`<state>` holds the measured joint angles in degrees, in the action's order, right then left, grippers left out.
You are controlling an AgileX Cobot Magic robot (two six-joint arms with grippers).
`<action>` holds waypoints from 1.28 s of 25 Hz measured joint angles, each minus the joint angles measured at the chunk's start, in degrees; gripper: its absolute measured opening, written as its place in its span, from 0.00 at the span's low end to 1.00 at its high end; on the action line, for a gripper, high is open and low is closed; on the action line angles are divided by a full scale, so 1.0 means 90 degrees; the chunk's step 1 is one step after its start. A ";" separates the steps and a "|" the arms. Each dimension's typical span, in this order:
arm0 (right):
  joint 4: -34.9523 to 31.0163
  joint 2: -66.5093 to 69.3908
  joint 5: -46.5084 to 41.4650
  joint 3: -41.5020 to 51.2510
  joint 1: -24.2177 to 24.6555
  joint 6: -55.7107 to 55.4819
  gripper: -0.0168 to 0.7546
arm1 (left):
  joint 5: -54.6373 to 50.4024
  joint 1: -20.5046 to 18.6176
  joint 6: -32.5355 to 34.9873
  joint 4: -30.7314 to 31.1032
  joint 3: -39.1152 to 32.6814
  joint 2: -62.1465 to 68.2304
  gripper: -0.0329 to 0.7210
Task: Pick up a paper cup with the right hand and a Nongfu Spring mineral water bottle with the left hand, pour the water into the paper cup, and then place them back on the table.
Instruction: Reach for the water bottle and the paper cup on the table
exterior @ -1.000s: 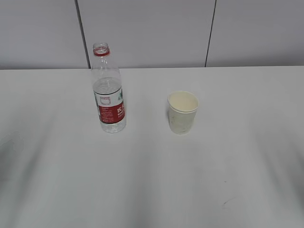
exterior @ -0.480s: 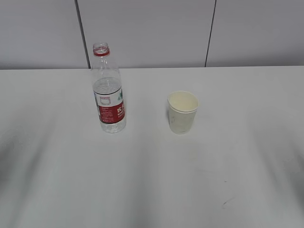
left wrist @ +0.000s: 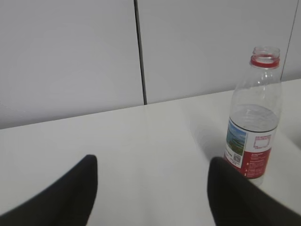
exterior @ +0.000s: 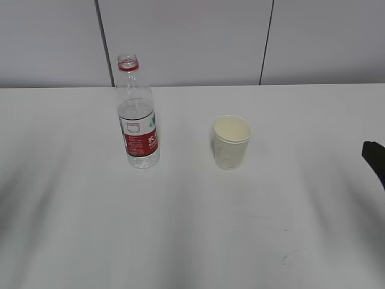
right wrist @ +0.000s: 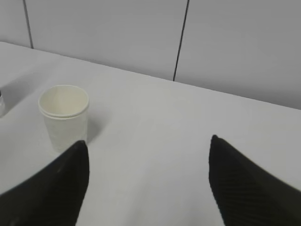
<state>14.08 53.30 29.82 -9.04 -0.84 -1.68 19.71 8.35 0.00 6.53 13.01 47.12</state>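
The Nongfu Spring bottle (exterior: 138,115) stands upright and uncapped on the white table (exterior: 192,229), left of centre. The paper cup (exterior: 231,142) stands upright to its right. In the left wrist view the bottle (left wrist: 254,113) is ahead and to the right of my open, empty left gripper (left wrist: 153,162). In the right wrist view the cup (right wrist: 64,115) is ahead and to the left of my open, empty right gripper (right wrist: 148,143). In the exterior view only a black tip of the right hand (exterior: 374,158) shows at the right edge; the left hand is out of view there.
A grey panelled wall (exterior: 192,42) with dark vertical seams runs behind the table's far edge. A faint scuff mark (exterior: 289,256) lies on the tabletop at the front right.
A black part of the right hand has come into the exterior view at the right edge. The bottle and cup have not moved.
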 joint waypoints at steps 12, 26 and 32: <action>0.1327 0.2162 0.0982 -0.0771 0.0000 -0.0736 0.78 | 0.0434 0.0000 0.0000 -0.0008 0.0000 0.0400 0.64; 0.1489 0.3456 0.1438 -0.1249 0.0000 -0.0752 0.78 | 0.1839 0.0007 -0.0116 0.0043 0.0201 0.2349 0.64; 0.1542 0.3867 0.1679 -0.1302 0.0000 -0.0752 0.78 | 0.2224 0.0007 -0.0165 0.0591 0.0228 0.2921 0.64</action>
<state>27.96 88.10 44.94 -20.76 -0.84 -8.44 39.72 8.41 -1.49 11.85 15.07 73.41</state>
